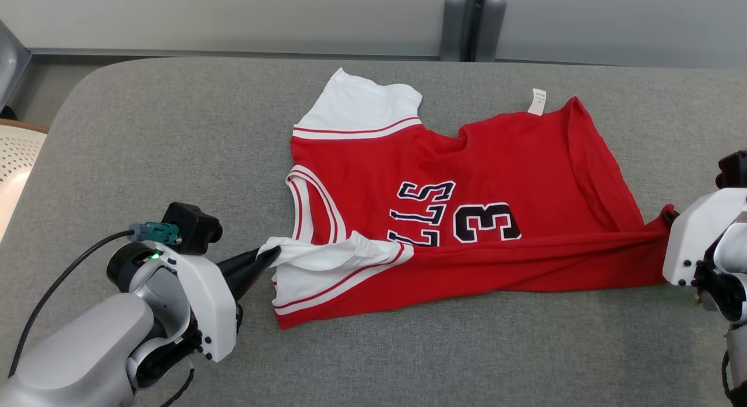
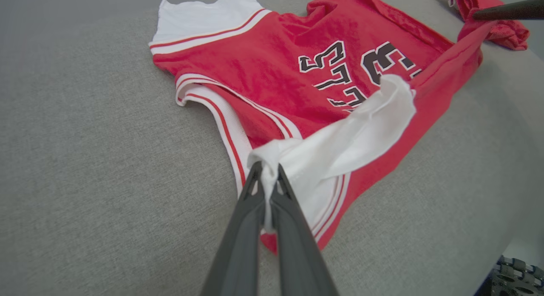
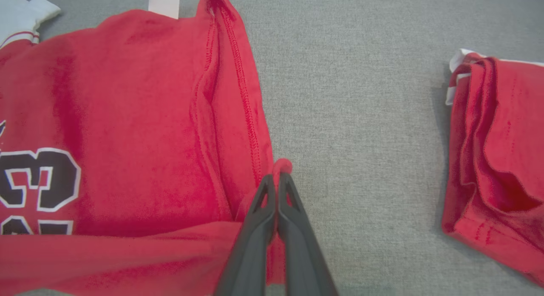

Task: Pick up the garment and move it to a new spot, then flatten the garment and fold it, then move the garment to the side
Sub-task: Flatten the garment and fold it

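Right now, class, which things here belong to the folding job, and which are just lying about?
In the job: red jersey, left gripper shut on its white sleeve, right gripper shut on its red corner.
Lying about: another red garment, two grey posts behind the table.

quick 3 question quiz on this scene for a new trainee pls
1. True or false: the left jaws are shut on a white part of the jersey.
2. The right jaws pinch the jersey's: A) white sleeve B) red corner C) label.
3. What else lies on the grey table, past the right jaws?
Key: 1 true; 2 B; 3 a second red garment, folded.
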Controlling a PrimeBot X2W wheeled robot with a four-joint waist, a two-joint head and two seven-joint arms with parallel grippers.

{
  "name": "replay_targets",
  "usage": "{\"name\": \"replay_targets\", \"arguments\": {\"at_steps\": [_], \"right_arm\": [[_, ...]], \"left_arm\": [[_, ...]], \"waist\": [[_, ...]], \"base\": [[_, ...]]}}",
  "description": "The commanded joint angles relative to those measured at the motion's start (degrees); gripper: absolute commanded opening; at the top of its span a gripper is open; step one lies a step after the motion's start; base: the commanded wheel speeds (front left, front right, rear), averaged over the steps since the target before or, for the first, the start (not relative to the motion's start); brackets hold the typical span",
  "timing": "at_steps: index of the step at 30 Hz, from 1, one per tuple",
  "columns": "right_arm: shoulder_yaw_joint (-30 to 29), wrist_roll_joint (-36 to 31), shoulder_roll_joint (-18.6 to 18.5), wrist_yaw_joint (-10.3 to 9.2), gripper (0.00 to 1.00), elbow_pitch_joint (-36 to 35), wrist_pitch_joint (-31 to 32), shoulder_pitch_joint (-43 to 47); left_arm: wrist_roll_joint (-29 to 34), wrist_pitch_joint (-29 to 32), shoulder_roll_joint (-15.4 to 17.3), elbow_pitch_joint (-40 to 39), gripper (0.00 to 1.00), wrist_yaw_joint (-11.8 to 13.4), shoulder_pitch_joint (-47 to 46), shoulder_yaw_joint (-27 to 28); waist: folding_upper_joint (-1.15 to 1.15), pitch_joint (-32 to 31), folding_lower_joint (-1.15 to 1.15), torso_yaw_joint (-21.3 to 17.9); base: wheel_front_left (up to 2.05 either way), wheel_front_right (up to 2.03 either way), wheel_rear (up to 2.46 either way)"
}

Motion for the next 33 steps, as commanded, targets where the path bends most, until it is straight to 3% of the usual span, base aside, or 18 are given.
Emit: {"name": "replay_targets", "arguments": {"at_steps": [1,2,3,4,5,12,19,21,22,24,29,33], "right_arm": [[-0.05,-0.65,-0.22,-0.12,0.00,1.13,-1.03,-1.20],[-0.02,-0.84,-0.03,-0.12,0.00,1.96,-1.64,-1.88],[0.24,-0.90,0.25,-0.12,0.28,2.63,-2.29,-2.53],[-0.11,-0.93,0.46,-0.12,1.00,3.31,-3.33,-3.15],[-0.82,-1.14,0.72,-0.12,1.00,4.22,-4.30,-3.75],[-2.73,-2.58,2.60,-0.11,1.00,8.18,-12.82,-6.17],[-2.31,1.35,3.92,-0.08,1.00,7.30,-25.59,-4.24],[-0.04,4.10,3.81,-0.07,1.00,5.52,-32.74,-1.77],[-0.04,4.10,3.81,-0.07,1.00,5.52,-32.74,-1.77],[0.56,5.48,3.68,-0.07,1.00,4.29,-37.12,0.06],[2.71,7.80,4.00,-0.07,1.00,1.31,-47.18,5.70],[4.59,7.89,4.74,-0.07,1.00,-0.50,-53.67,10.23]], "left_arm": [[-0.09,-0.56,-0.38,1.00,0.00,-0.03,-1.47,-0.48],[-0.27,-0.85,-0.73,1.66,0.00,-0.03,-2.06,-0.91],[-0.52,-1.17,-1.12,2.40,0.00,-0.03,-2.65,-1.34],[-0.70,-1.40,-1.48,3.07,0.32,-0.03,-3.16,-1.89],[-0.44,-2.10,-1.79,4.21,1.00,-0.03,-3.81,-2.05],[0.99,-11.61,-6.76,14.65,1.00,1.60,-6.20,0.78],[-1.71,-20.25,-11.37,19.31,1.00,4.17,-3.90,6.83],[-2.78,-21.43,-13.50,18.66,1.00,4.72,-1.77,12.20],[-2.78,-21.43,-13.50,18.66,1.00,4.72,-1.77,12.20],[-0.99,-21.52,-14.93,16.29,1.00,5.05,0.35,18.69],[7.34,-21.51,-19.97,9.88,1.00,5.02,10.15,32.60],[15.26,-21.51,-24.04,5.96,1.00,3.75,17.86,39.48]], "waist": [[0.00,1.03,0.00,0.15],[0.00,1.38,0.00,0.20],[0.00,1.71,0.00,0.24],[0.00,1.98,0.00,0.26],[0.00,2.21,0.00,0.29],[0.00,2.80,0.00,0.46],[0.00,1.28,0.00,0.70],[0.00,-0.12,0.00,0.73],[0.00,-0.12,0.00,0.73],[0.00,-1.13,0.00,0.84],[0.00,-3.83,0.00,0.72],[0.00,-5.81,0.00,0.27]], "base": [[0.00,0.00,0.00],[0.00,0.00,0.00],[0.00,0.00,0.00],[0.00,0.00,0.00],[0.00,0.00,0.00],[0.00,0.00,0.00],[0.00,0.00,0.00],[0.00,0.00,0.00],[0.00,0.00,0.00],[0.00,0.00,0.00],[0.00,0.00,0.00],[0.00,0.00,0.00]]}}
